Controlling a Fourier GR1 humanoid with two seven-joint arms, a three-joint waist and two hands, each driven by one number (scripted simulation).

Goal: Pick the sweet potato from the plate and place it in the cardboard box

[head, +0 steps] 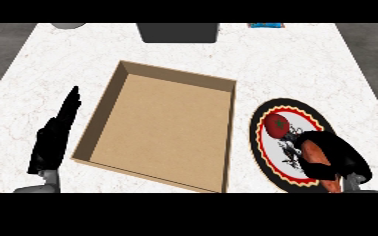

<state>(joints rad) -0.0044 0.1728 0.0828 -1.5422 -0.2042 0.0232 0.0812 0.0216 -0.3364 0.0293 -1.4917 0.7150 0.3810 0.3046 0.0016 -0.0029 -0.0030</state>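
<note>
Showing the grasp stage: the sweet potato, an orange-brown tuber, lies on the lower right part of the plate at the lower right of the frame, with the right hand over it. The black fingers curl round the tuber, hiding much of it; only its upper flank and a sliver near the frame's lower edge show. Whether it is lifted clear of the plate or resting on it cannot be told from this view. A red tomato sits on the upper part of the same plate, just beside the hand but apart from it. The plate has a dark rim with a red and yellow patterned band. To its left, near the centre of the frame, stands the cardboard box, open-topped, nothing visible inside. At the lower left, the left hand rests beside the box with straight fingers, holding nothing. Both sit on the pale marbled worktop. Judged progress: the grasp appears made; the lift, the carry leftward over the box wall and the release remain.
</note>
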